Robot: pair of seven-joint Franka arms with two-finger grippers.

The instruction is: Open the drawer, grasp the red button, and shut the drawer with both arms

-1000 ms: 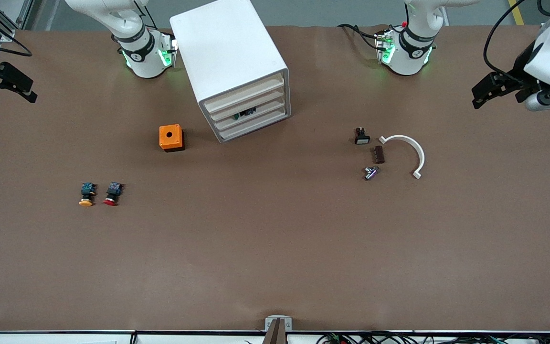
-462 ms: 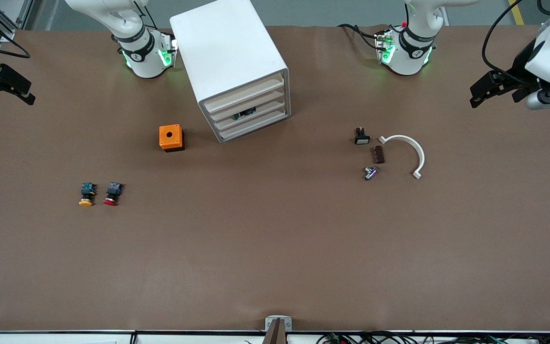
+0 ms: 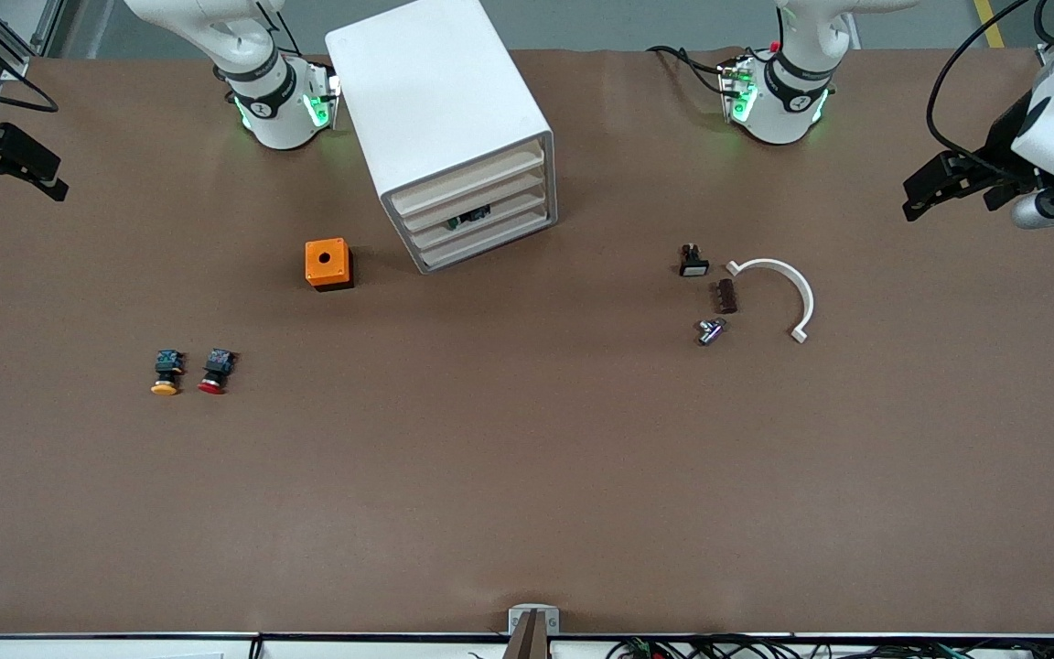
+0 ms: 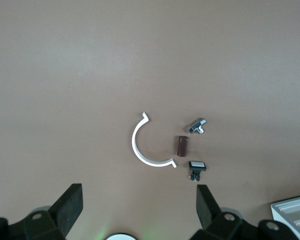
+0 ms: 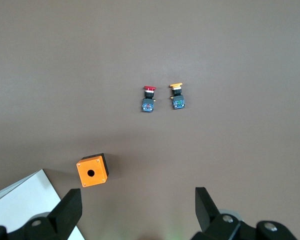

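Look-alike buttons, all drawers shut, both arms waiting high.
Nearest the front camera, the button [image 3: 214, 371] lies beside the yellow-capped button [image 3: 165, 372], risking a wrong pick; farther, the drawer unit [image 3: 454, 137] could skid when pulled; right gripper [image 3: 5, 163] and left gripper [image 3: 948, 183] hover spread wide at the table's ends.

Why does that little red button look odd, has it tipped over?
Yes, on its side: the red button lies flat on the table, cap pointing sideways, beside the yellow-capped one.
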